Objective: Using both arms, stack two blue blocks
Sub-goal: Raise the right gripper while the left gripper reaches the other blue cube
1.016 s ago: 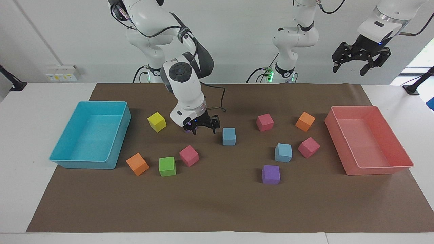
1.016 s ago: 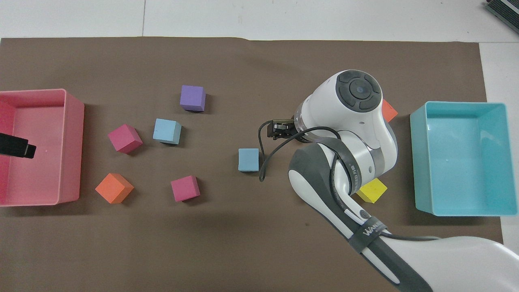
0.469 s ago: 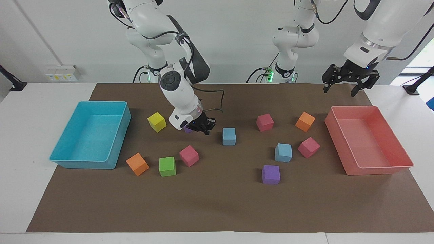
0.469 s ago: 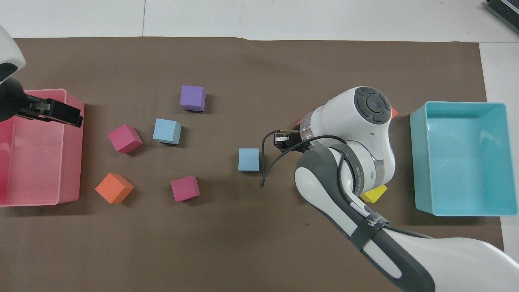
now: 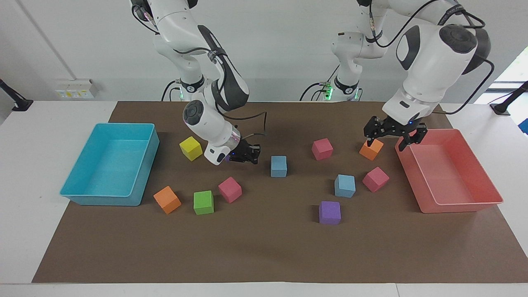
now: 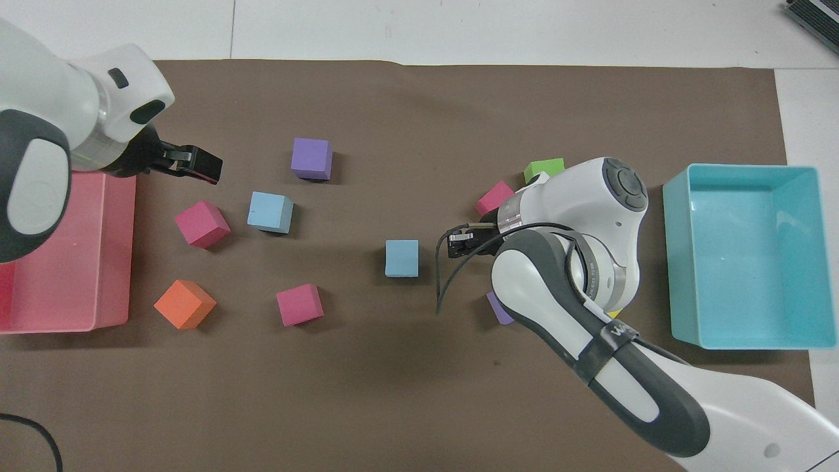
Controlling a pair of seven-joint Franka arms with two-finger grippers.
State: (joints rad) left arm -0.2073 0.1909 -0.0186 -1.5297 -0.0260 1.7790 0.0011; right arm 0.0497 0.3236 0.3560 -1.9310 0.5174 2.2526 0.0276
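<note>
Right gripper (image 5: 251,156), fingers pressed together and empty, sits low just beside the middle blue block (image 5: 279,166): respread before straddling it. Left gripper (image 5: 393,138), fingers spread, hangs beside the pink tray's rim; its target blue block (image 5: 345,185) lies farther out.

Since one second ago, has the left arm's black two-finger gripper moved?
Yes. The left gripper came down toward the table, from high above the pink tray to beside its rim.

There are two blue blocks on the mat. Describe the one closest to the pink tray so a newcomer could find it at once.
Start at the pink tray at the left arm's end of the table. Beside it sits a loose group of blocks; the blue block lies between a pink block and a purple block. It is the only light blue one in that group; the other blue block sits alone mid-mat.
</note>
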